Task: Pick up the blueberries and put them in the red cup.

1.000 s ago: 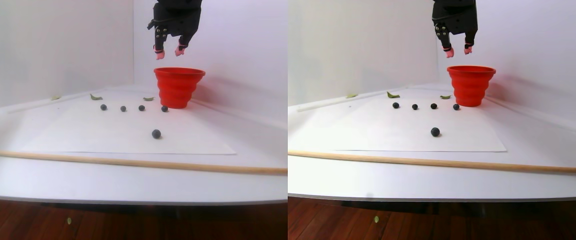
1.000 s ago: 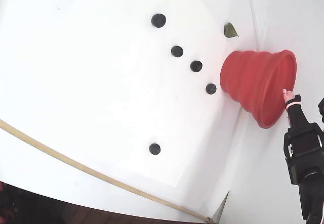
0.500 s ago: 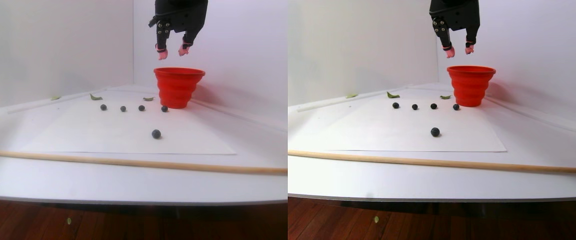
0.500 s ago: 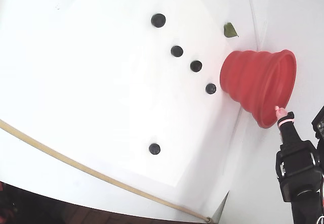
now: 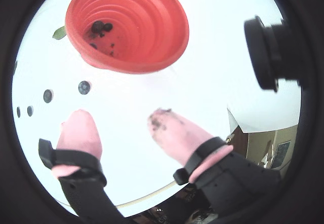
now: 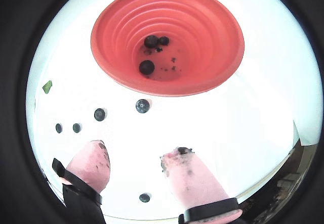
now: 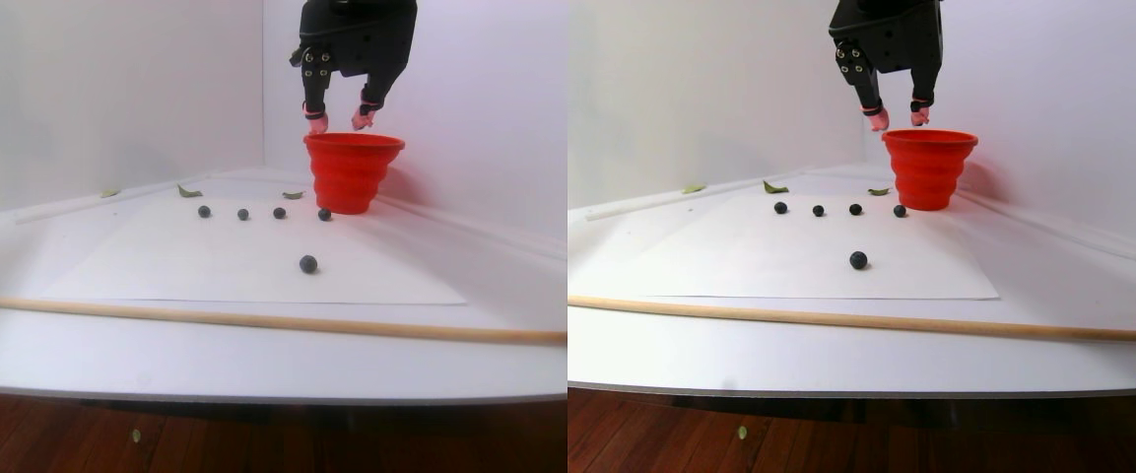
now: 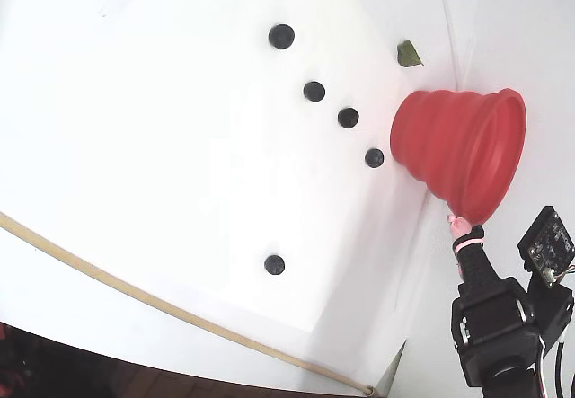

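The tool [image 6: 136, 161] is hanging with its two pink-capped fingers [image 6: 195, 176] standing apart and nothing showing between them. In the stereo pair view it [image 7: 336, 122] is hovering just above the near rim of the red cup [image 7: 353, 169], off the counter [image 7: 233, 345].

The red cup [image 6: 212, 42] is standing upright near the back corner. In a wrist view, three dark berries [image 6: 147, 67] are lying at its bottom among dark specks. Five blueberries [image 8: 275, 264] are sitting loose on the white sheet: four in a slanting row, the nearest [image 8: 375, 157] lying just beside the cup's base, and one alone, well apart toward the wooden rod [image 7: 233, 317]. A green leaf scrap [image 8: 409, 53] is lying behind the cup and is no part of the job.

Handling, as judged:
- The berries are looking very light, round and smooth, so they are likely rolling at the slightest nudge.
- Dark smears are marking the finger pads [image 5: 169, 128], which suggests soft fruit that is bruising or leaking under pressure. A gentle close is advisable.
- Best hold is across the widest part of a berry, fingers straddling it and coming straight down, so neither pad pushes it aside first.
- The berry beside the cup is leaving little room on that side; approaching with the fingers in line along the cup wall is looking safer.
- The ribbed cup is appearing thin and light, so a bump from the tool could shift or tip it.
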Tool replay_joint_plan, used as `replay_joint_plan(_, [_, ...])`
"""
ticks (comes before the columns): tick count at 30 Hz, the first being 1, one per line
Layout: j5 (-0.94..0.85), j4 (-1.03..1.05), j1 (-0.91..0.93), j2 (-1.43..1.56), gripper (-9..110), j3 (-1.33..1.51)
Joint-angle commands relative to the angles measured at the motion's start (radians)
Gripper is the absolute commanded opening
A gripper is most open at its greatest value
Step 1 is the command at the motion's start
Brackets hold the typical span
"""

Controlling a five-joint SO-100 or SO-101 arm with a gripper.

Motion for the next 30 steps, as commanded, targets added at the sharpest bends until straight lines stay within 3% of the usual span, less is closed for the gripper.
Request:
replay_joint_plan(1, [-0.005, -0.061, 0.025, 0.089, 20, 0.0])
replay_joint_plan(30, [0.02, -0.4, -0.023, -0.334, 20, -0.063])
